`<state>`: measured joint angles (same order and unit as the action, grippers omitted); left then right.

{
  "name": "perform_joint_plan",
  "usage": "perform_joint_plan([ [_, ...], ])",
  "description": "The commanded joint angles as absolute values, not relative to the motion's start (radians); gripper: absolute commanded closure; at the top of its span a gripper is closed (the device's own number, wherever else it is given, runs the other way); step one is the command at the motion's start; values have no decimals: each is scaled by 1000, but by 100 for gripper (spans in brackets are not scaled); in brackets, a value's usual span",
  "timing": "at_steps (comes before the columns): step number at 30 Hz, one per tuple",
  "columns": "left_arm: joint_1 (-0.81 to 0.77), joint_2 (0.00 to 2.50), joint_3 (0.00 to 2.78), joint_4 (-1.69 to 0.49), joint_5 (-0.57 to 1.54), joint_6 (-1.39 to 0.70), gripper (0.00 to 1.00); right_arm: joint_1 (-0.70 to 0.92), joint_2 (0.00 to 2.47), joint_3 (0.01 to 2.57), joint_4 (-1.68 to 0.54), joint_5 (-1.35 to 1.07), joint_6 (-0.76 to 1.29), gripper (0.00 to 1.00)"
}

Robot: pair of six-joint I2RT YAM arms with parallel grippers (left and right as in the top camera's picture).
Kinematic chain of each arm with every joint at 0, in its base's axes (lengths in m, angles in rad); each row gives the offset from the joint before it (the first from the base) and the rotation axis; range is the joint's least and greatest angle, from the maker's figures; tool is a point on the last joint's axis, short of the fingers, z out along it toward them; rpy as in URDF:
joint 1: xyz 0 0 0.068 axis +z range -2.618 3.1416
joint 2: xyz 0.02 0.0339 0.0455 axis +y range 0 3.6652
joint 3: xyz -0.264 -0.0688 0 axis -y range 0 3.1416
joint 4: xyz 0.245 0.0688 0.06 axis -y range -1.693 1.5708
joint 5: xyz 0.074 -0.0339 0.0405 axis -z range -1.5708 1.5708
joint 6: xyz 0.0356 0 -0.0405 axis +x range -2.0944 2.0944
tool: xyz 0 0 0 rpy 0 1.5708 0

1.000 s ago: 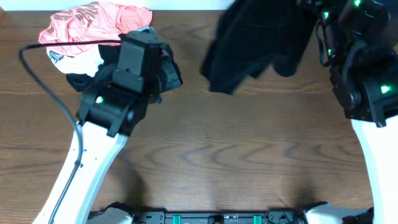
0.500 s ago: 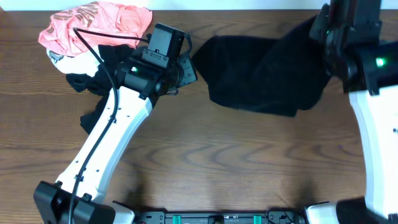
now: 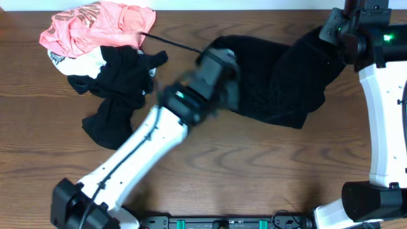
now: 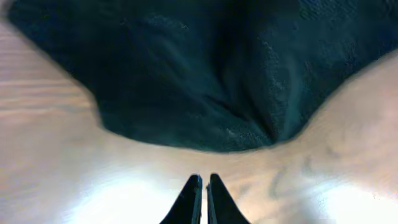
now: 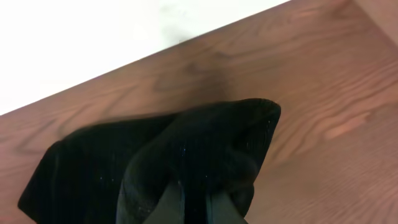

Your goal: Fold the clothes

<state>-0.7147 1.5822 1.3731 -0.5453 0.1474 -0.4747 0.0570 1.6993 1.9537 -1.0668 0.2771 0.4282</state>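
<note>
Nearest us, in the left wrist view, the left pincer [image 4: 202, 188] has its two dark tips pressed together with nothing between them, poised over the bare wooden counter [image 4: 93, 186]. Straight ahead at 12 o'clock, across a short strip of wood, lies the rounded near edge of the black knit garment [image 4: 205, 81]. Pincer and cloth are apart, not touching.

From overhead, that garment sprawls on the counter's far half, its long axis running roughly from 9 to 3 o'clock, wrinkled and not yet flat. The left arm, blurred, sits over its 9 o'clock end, so we judge it the nearer arm for that side. Its tips would need to part before taking a hem. At the garment's 2 o'clock corner the right pincer [image 5: 194, 202] is clamped on a bunched fold of the black cloth, close to the counter's far edge.

Farther off, toward 10 o'clock, lies a heap: a crumpled black cloth [image 3: 117, 95], a white piece [image 3: 82, 62] and a coral-pink garment [image 3: 95, 22]. The pink one carries pale marks too small to read, and we find no legible brand or label anywhere.
</note>
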Motion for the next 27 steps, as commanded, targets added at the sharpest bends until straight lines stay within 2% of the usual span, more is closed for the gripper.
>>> perform_joint_plan([
  [1, -775, 1597, 1314, -492, 149, -411, 94, 35, 1687, 1981, -1070, 250, 413, 99],
  [8, -893, 1649, 1297, -434, 149, -362, 94, 2, 1687, 1981, -1081, 250, 413, 99],
  [14, -947, 1730, 1297, -287, 83, -354, 94, -7, 1687, 1981, -1097, 250, 413, 99],
  [27, -949, 1891, 1297, 58, 33, -633, 94, -9, 1687, 1981, -1103, 258, 411, 99],
])
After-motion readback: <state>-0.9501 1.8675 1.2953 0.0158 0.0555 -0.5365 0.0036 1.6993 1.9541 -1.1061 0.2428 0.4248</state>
